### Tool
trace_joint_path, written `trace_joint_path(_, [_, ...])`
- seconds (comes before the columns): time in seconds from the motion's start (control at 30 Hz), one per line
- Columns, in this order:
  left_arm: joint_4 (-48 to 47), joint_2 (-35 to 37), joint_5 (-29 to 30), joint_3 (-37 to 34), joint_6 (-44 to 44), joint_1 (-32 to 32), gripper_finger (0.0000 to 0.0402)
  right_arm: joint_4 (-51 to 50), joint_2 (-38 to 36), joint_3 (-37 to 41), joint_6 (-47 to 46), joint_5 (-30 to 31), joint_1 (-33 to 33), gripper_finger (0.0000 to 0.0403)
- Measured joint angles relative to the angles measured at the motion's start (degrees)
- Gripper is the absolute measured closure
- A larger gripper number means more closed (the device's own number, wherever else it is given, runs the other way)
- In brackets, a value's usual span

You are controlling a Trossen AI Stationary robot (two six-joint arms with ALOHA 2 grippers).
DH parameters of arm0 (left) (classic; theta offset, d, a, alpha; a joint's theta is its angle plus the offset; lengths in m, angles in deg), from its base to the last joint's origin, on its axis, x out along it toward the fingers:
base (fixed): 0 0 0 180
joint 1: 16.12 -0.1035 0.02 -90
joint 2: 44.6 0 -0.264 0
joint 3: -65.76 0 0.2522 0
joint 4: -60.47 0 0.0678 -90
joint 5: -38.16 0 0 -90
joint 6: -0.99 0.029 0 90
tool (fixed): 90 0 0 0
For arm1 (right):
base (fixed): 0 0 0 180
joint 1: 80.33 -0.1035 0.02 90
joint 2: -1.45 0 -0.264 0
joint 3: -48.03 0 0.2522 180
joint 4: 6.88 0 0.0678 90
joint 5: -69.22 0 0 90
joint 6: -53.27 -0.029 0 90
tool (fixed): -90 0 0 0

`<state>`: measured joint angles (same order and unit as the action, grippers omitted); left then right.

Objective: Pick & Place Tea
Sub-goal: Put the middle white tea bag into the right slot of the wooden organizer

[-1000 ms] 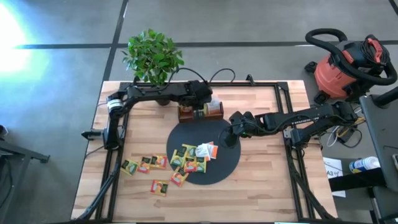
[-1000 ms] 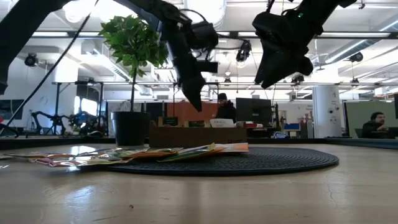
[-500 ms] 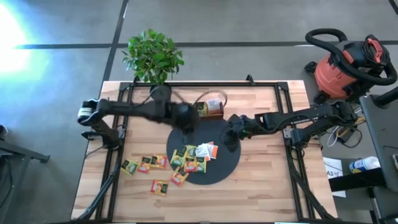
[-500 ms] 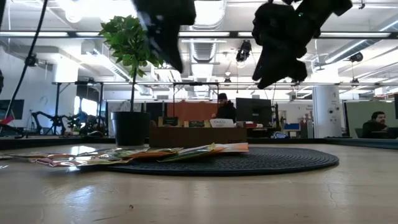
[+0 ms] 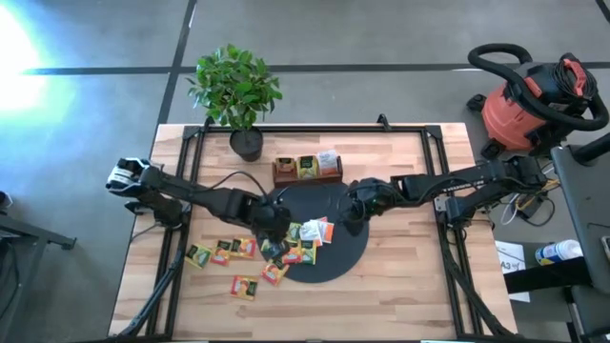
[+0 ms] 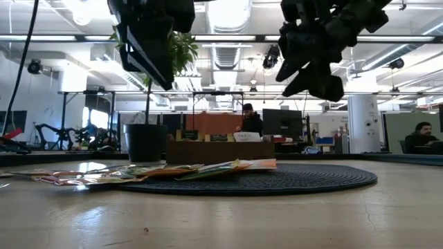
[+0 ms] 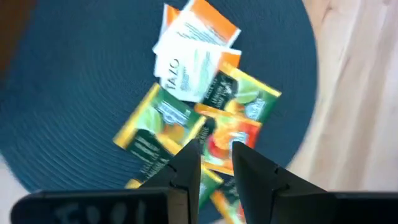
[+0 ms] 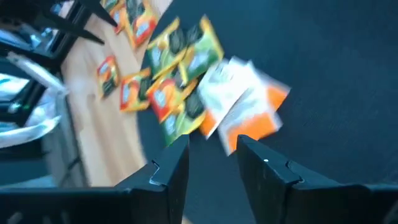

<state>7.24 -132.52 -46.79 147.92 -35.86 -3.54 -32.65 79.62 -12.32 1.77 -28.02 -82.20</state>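
Several tea sachets [image 5: 294, 244], green, yellow and orange-red, lie overlapping on the left part of a black disc [image 5: 335, 259]. Two overlapping white-with-orange ones lie at the pile's right. More sachets [image 5: 221, 252] lie flat on the wood left of the disc. My left gripper [image 5: 274, 222] hangs open above the pile's left end, with sachets [image 7: 205, 106] showing below its narrow gap [image 7: 216, 163]. My right gripper [image 5: 351, 214] hangs open over the disc, right of the pile, fingers [image 8: 212, 155] slanting toward the white-with-orange sachets [image 8: 242, 106]. Neither holds anything.
A brown wooden tray [image 5: 307, 179] with sachets standing in it sits at the disc's far edge. A potted plant [image 5: 238, 90] stands at the table's far left. A red vacuum [image 5: 534, 100] stands on the floor beyond the right edge. Bare wood lies right of the disc.
My left gripper has swung away from the wooden tray toward the table's near and left side, rolling as it went, and now hangs over the sachet pile. My right gripper has stayed in place over the disc and has tipped and turned a little.
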Motion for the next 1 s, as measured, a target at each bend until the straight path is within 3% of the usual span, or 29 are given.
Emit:
trace_joint_path(0.17, [3.26, -0.34, -1.41, -2.46, -5.45, 0.08, 0.0335, -1.3, 3.04, 1.82, -3.98, -3.33, -1.68, 0.0266])
trace_joint_path(0.43, [25.21, -5.2, -1.16, -6.6, -5.23, -2.58, 0.0335, 3.2, 11.88, 2.24, -4.51, -1.39, -0.6, 0.0241])
trace_joint_path(0.73, [26.94, -14.95, -4.95, -5.2, -2.29, -5.54, 0.0335, 10.45, 17.36, 2.25, -3.8, -1.24, 2.12, 0.0216])
trace_joint_path(1.0, [26.67, -18.34, -7.29, -4.98, -1.55, -5.73, 0.0335, 14.39, 19.84, 1.99, -2.74, -4.52, 3.09, 0.0232])
